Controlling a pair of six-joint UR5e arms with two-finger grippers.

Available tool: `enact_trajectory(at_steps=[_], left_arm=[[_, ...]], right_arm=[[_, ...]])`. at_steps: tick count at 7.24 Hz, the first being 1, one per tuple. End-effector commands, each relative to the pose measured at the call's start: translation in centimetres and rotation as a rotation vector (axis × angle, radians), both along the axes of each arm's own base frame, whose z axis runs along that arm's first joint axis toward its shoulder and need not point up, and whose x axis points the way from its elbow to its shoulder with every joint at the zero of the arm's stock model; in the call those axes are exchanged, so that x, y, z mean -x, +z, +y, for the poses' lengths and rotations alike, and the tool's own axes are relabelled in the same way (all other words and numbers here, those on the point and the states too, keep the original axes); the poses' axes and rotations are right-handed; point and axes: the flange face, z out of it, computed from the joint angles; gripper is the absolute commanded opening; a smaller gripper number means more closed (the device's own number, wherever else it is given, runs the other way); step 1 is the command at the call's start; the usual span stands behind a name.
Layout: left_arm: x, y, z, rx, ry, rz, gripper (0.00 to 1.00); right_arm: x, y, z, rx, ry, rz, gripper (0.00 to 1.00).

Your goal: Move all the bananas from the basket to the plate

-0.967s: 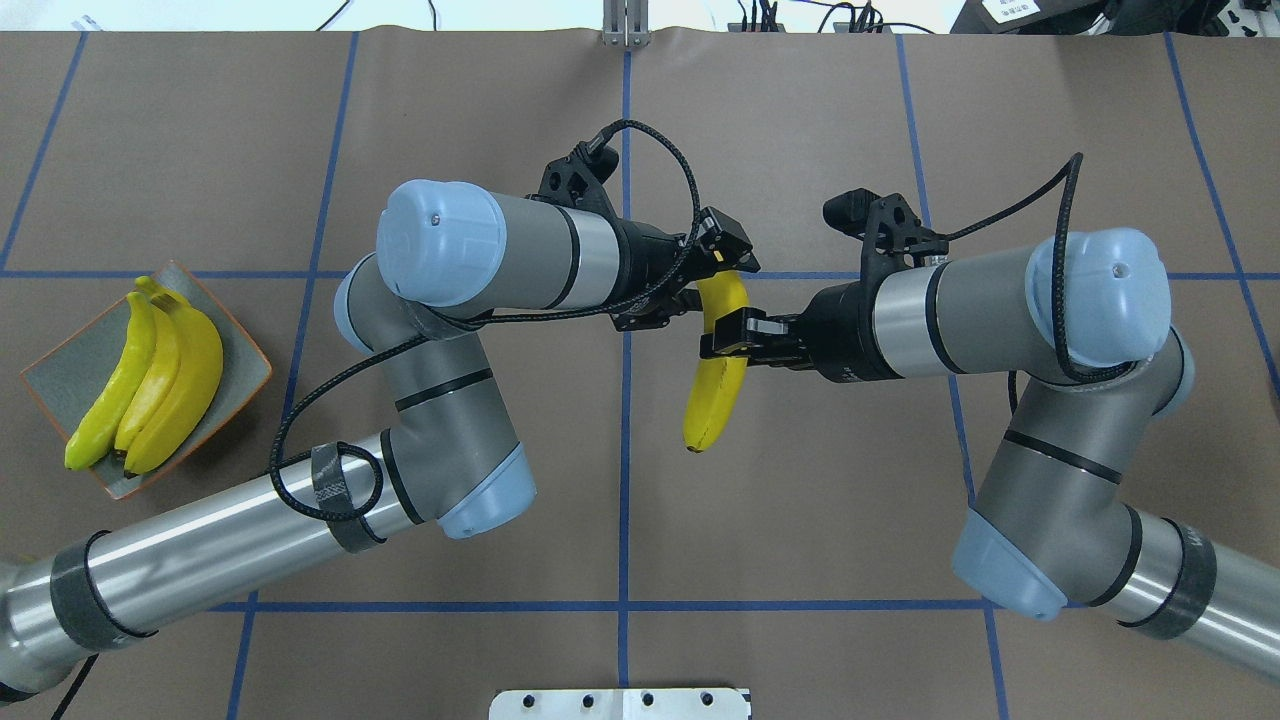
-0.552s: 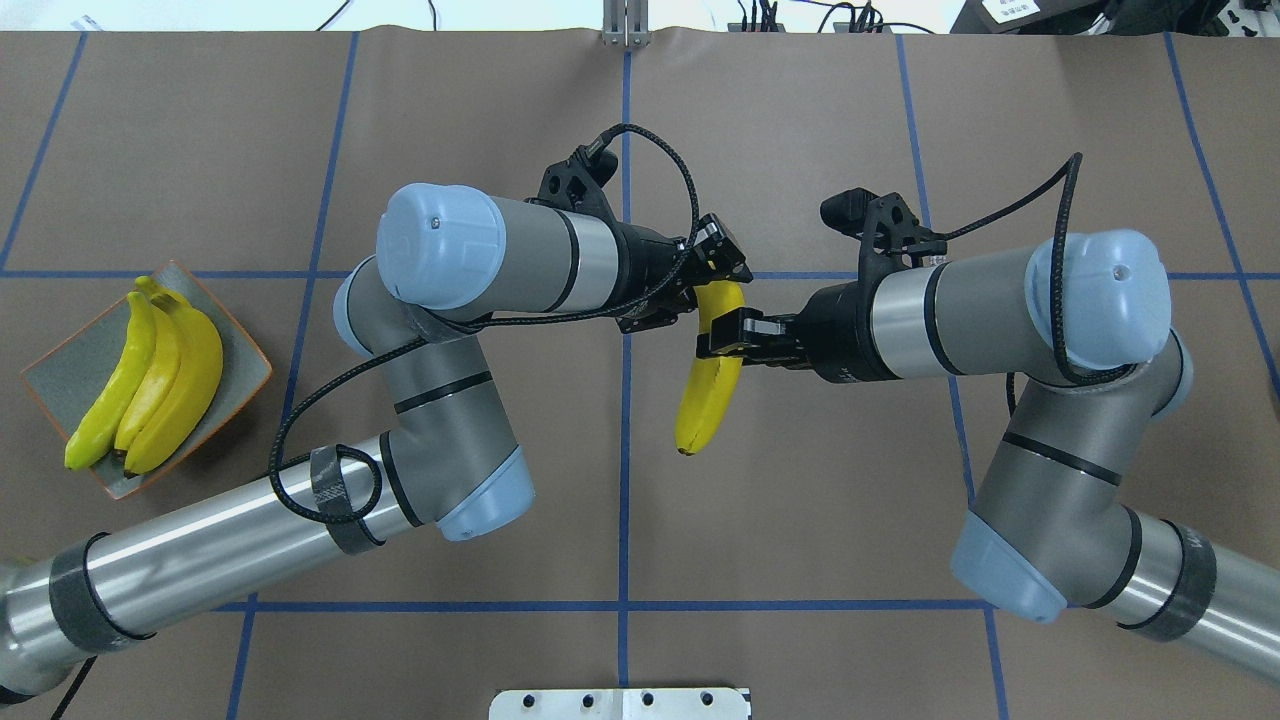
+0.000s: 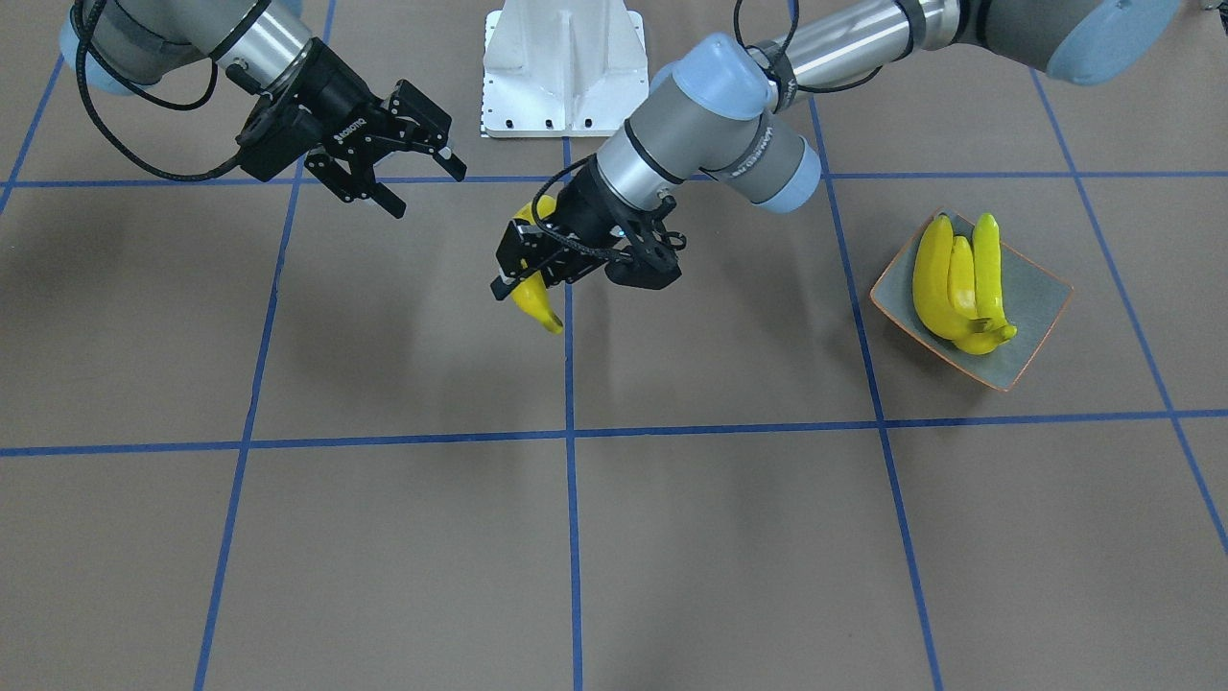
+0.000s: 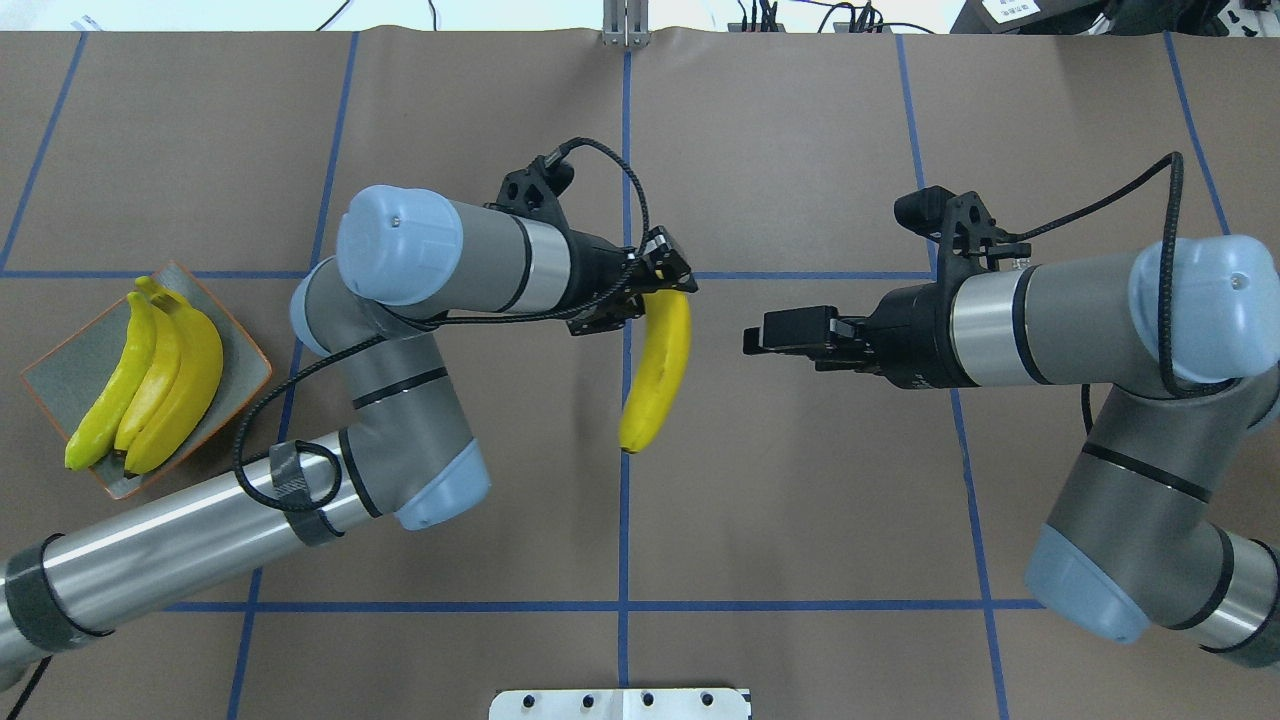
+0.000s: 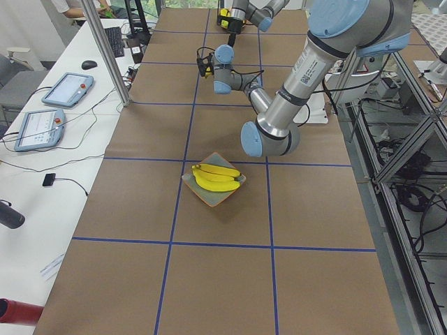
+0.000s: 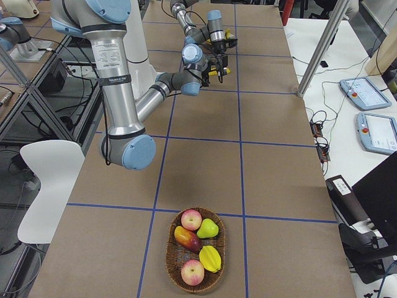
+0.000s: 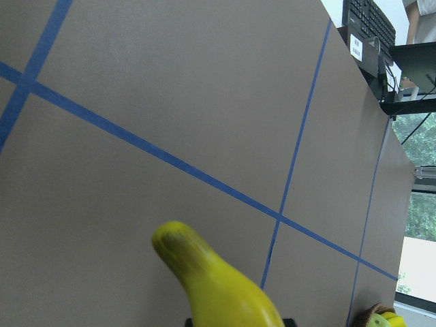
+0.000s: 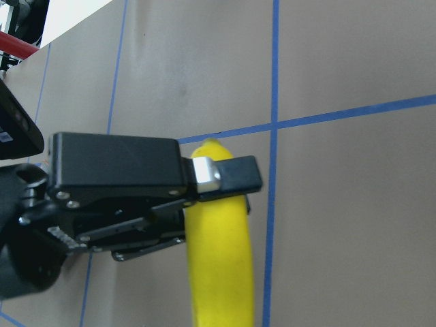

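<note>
Front-facing: my left fingers pinch one banana by its end near bench centre; right fingers, at 10 o'clock, are spread. The plate at 3 o'clock carries three bananas.

Overhead: that banana's free end points toward 6 o'clock.

Right-side view: a wicker basket at 6 o'clock holds apples, a pear and other fruit.

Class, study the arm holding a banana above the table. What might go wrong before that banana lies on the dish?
1. The left gripper pinches the banana near one end, so the long free part may swing or slip out.
2. The plate already holds three bananas across its middle; a fourth may roll off.
</note>
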Motion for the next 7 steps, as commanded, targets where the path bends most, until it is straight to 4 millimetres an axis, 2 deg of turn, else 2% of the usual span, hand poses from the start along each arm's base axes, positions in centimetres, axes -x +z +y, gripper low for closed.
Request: enact_trajectory(at_steps=[1, 2, 3, 5, 6, 7], left_arm=[[7.0, 9.6, -5.6, -0.052, 0.071, -0.221, 0.00], [11.6, 11.5, -8.5, -0.103, 0.079, -0.343, 0.00], [14.1, 13.5, -7.6, -0.140, 0.127, -0.478, 0.00], [20.5, 12.5, -6.4, -0.198, 0.200, -0.839, 0.00], [22.8, 13.3, -5.4, -0.238, 0.261, -1.082, 0.00], [24.8, 16.0, -5.1, -0.258, 0.294, -1.223, 0.00]], right_arm=[[-0.6, 1.5, 0.1, 0.014, 0.014, 0.024, 1.00], [-1.0, 2.7, 0.1, 0.024, 0.041, 0.047, 1.00], [-1.1, 3.7, 0.1, 0.031, 0.057, 0.064, 1.00], [-1.1, 4.7, 0.0, 0.043, 0.063, 0.081, 1.00], [-0.9, 4.9, -0.1, 0.047, 0.064, 0.085, 1.00], [-0.9, 5.0, -0.1, 0.048, 0.064, 0.088, 1.00]])
